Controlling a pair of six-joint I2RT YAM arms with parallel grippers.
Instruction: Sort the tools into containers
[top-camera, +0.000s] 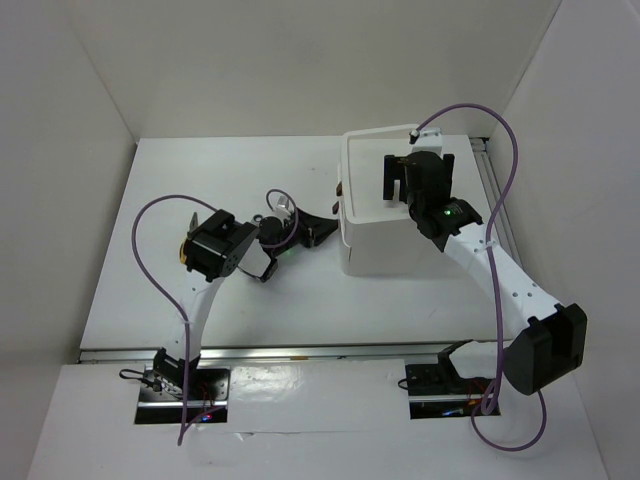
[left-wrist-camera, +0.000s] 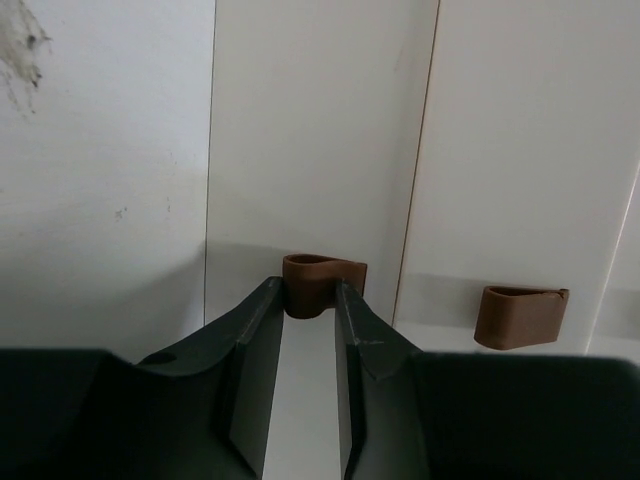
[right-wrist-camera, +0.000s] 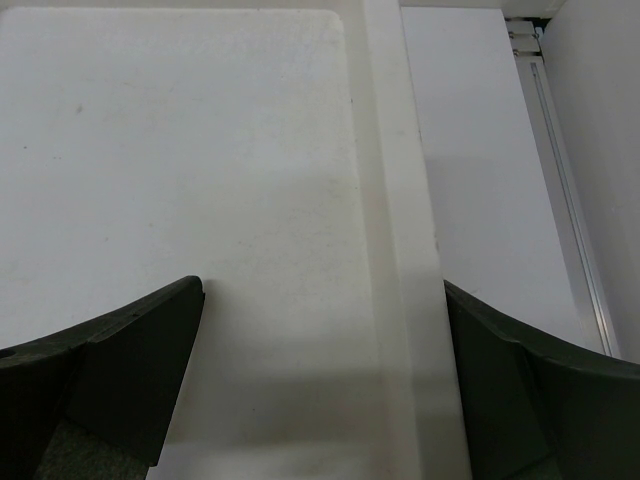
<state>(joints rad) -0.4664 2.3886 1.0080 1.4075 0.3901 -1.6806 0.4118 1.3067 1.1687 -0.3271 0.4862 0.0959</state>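
Observation:
The white cabinet (top-camera: 385, 235) stands right of centre with its rimmed top tray (top-camera: 365, 160) bare. My left gripper (top-camera: 325, 232) is at the cabinet's left face. In the left wrist view its fingertips (left-wrist-camera: 308, 290) are closing on a dark red drawer knob (left-wrist-camera: 322, 272), and a second knob (left-wrist-camera: 520, 315) sits to the right. My right gripper (top-camera: 418, 168) hangs open and empty over the top tray (right-wrist-camera: 180, 150), near its right rim (right-wrist-camera: 385, 200). A bit of yellow (top-camera: 186, 250), perhaps the pliers' handle, peeks out beside the left arm. The other tools are hidden.
White walls close in the table on the left, back and right. A metal rail (top-camera: 490, 190) runs along the table's right edge behind the cabinet, and it also shows in the right wrist view (right-wrist-camera: 560, 180). Purple cables loop over both arms.

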